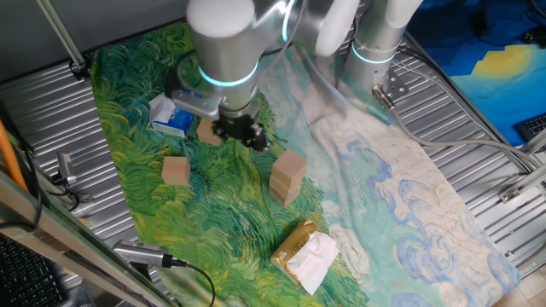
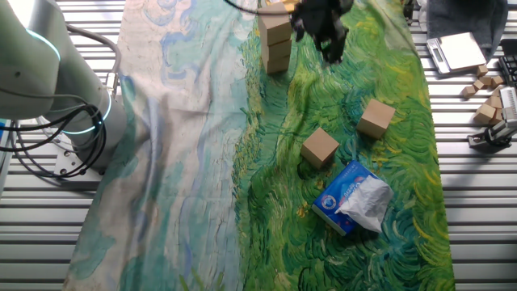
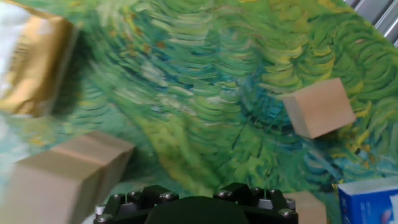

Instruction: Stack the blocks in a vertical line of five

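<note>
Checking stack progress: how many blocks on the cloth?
5: a stack of three blocks, one loose block by the blue packet, another block beside it.

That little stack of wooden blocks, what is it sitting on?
The stack of blocks rests on the green swirl-painted cloth, which covers the table. The cloth hides the surface right under the stack; ribbed metal shows past the cloth's edges.

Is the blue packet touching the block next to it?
Apart. The other fixed view shows green cloth between the blue packet and the nearest block.
</note>
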{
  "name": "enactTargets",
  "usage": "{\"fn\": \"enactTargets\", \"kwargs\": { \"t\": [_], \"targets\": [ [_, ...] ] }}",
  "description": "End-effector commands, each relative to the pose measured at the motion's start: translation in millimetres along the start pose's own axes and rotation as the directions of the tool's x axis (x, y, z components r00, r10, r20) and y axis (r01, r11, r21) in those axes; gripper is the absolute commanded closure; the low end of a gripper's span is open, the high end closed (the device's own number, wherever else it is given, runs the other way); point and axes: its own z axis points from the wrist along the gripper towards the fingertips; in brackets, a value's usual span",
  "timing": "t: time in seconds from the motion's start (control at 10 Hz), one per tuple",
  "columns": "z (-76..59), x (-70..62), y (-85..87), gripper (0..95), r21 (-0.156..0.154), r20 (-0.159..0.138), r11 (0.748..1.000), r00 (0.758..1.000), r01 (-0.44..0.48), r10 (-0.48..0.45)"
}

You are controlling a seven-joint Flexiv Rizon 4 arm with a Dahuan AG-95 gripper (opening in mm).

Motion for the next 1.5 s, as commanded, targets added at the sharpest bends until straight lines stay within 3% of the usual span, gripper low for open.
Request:
{"fn": "enactTargets", "kwargs": {
  "t": [0.1, 0.2, 0.3, 0.6, 0.9, 1.0, 1.2, 1.5],
  "targets": [
    [49.7, -7.5, -12.3, 19.0, -0.001, 0.000, 0.999, 0.999, -0.033, 0.033],
    [63.0, -11.7, -8.1, 19.0, 0.001, -0.014, 0.998, 0.998, -0.065, 0.065],
    [67.7, -13.6, -6.1, 19.0, -0.017, -0.005, 0.998, 0.998, -0.064, 0.064],
    [67.8, -8.8, -5.9, 19.0, -0.011, -0.008, 0.998, 0.998, -0.061, 0.061],
    [72.4, -12.3, -3.0, 19.0, -0.016, -0.006, 1.000, 1.000, 0.004, -0.004],
    [72.4, -12.3, -3.0, 19.0, -0.017, -0.024, 1.000, 1.000, 0.014, -0.015],
    [72.4, -12.3, -3.0, 19.0, 0.000, -0.048, 1.000, 0.999, 0.019, -0.019],
    [72.4, -12.3, -3.0, 19.0, 0.019, -0.038, 0.998, 0.997, 0.061, -0.060]
  ]
}}
